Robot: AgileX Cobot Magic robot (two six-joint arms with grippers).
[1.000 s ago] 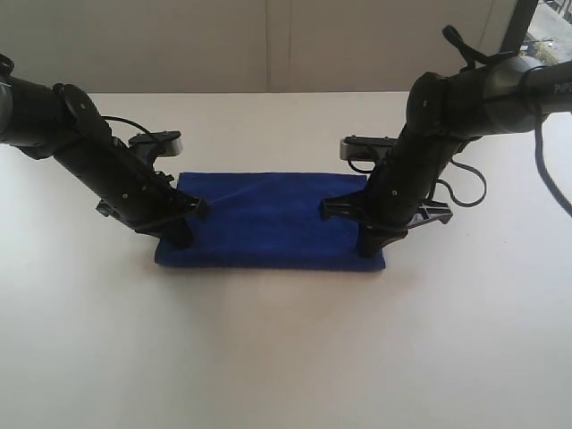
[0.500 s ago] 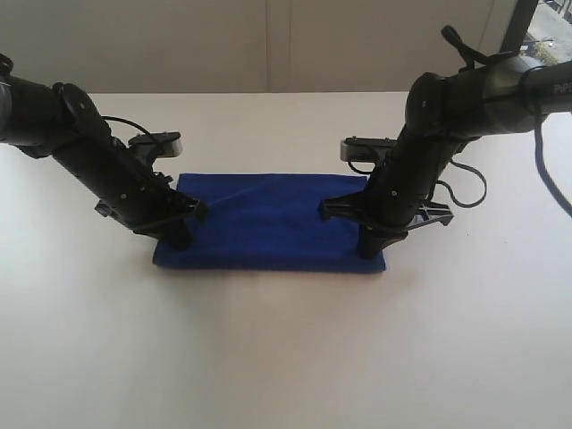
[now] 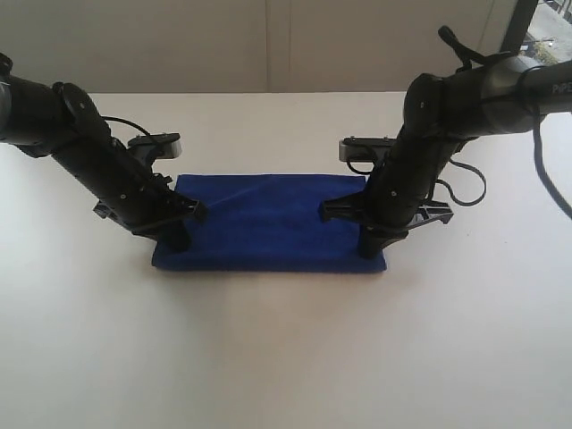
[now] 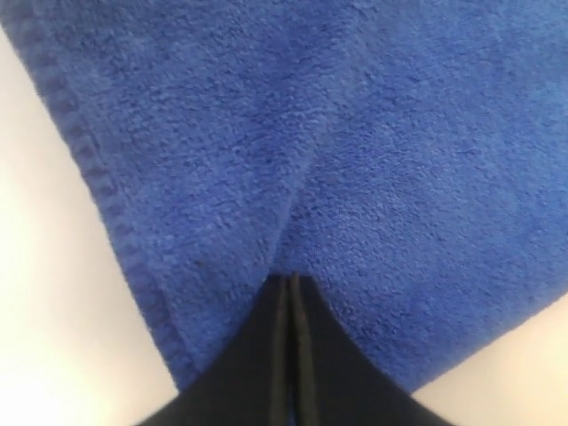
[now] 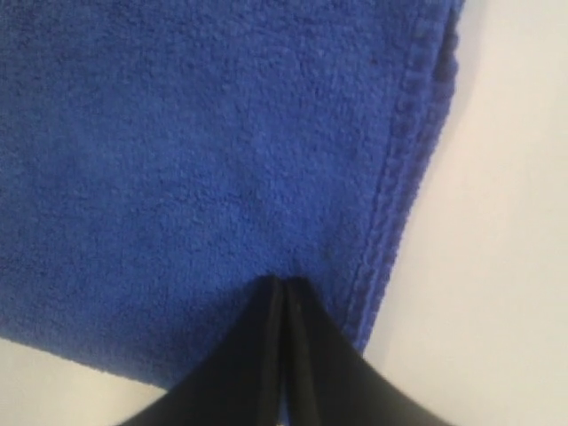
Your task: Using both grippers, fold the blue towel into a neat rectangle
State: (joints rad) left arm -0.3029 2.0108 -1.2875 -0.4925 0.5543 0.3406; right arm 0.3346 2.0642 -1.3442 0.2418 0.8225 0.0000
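The blue towel (image 3: 268, 223) lies flat on the white table (image 3: 286, 357) as a wide folded rectangle. My left gripper (image 3: 179, 239) points down onto its near-left corner, and my right gripper (image 3: 369, 250) onto its near-right corner. In the left wrist view the left gripper (image 4: 291, 280) is shut, its tips sunk into the towel (image 4: 355, 133) where a crease runs up to them. The right wrist view shows the right gripper (image 5: 282, 282) shut too, its tips in the plush of the towel (image 5: 177, 133) beside the stitched hem (image 5: 399, 177).
Bare white table surrounds the towel on every side. A wall (image 3: 268, 45) stands behind the table's far edge. Black cables (image 3: 465, 183) hang from the right arm. A window frame (image 3: 523, 27) shows at the far right.
Both arms have shifted only slightly. The towel's near edge has moved a little with them, and both grippers stay shut at the near corners.
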